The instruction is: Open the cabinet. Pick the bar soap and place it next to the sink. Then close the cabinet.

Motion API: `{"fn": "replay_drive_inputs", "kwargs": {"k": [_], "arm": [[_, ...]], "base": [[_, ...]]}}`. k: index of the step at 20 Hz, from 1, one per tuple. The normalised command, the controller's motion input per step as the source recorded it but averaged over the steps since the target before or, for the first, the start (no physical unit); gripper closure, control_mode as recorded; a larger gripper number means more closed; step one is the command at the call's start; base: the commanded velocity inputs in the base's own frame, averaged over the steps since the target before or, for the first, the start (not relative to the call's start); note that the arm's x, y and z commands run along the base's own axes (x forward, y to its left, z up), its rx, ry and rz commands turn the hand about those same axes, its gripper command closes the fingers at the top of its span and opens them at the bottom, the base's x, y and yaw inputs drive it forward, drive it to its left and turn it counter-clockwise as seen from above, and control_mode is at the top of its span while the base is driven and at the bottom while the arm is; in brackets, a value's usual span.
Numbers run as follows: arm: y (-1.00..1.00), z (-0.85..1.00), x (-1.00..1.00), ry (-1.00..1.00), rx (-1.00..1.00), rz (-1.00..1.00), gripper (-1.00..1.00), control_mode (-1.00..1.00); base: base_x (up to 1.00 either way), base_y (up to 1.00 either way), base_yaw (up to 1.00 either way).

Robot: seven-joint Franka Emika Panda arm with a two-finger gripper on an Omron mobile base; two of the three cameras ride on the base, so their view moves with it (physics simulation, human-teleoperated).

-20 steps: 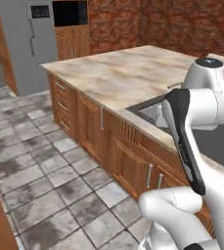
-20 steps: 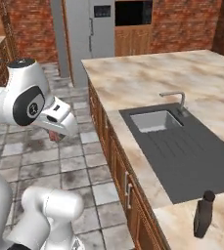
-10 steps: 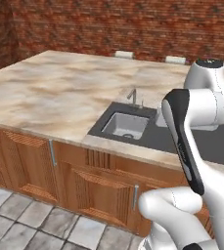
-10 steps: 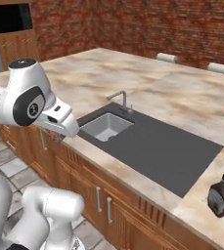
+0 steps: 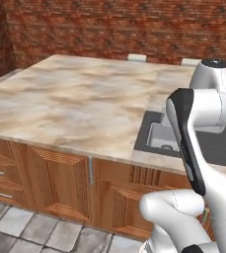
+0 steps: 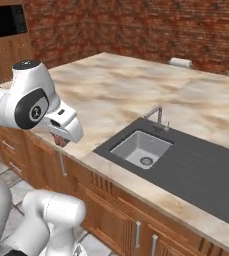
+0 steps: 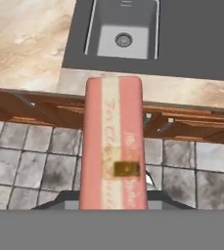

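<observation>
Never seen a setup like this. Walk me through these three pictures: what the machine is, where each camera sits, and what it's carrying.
It is a rendered kitchen. The white jointed machine is a robot arm on a base that can drive. Two pictures come from cameras on that base, behind the arm to its left and right, looking over a marble counter with a dark sink and faucet. The third comes from a camera on the hand, looking along the gripper. There a pink bar soap stands up between the fingers, so it is held, hanging over the tiled floor in front of the counter, with the sink beyond.
</observation>
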Motion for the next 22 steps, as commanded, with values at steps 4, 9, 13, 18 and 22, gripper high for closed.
{"fn": "replay_drive_inputs", "kwargs": {"k": [4,9,13,18,22], "arm": [[0.0,0.0,0.0,0.0,0.0,0.0,1.0,1.0],[0.0,0.0,0.0,0.0,0.0,0.0,1.0,1.0],[0.0,0.0,0.0,0.0,0.0,0.0,1.0,1.0],[0.0,0.0,0.0,0.0,0.0,0.0,1.0,1.0],[0.0,0.0,0.0,0.0,0.0,0.0,1.0,1.0]], "base": [[0.55,1.0,-0.35],[0.36,1.0,-0.59],[0.32,1.0,-0.65],[0.7,0.32,-0.54],[0.8,-0.05,-0.11]]}}
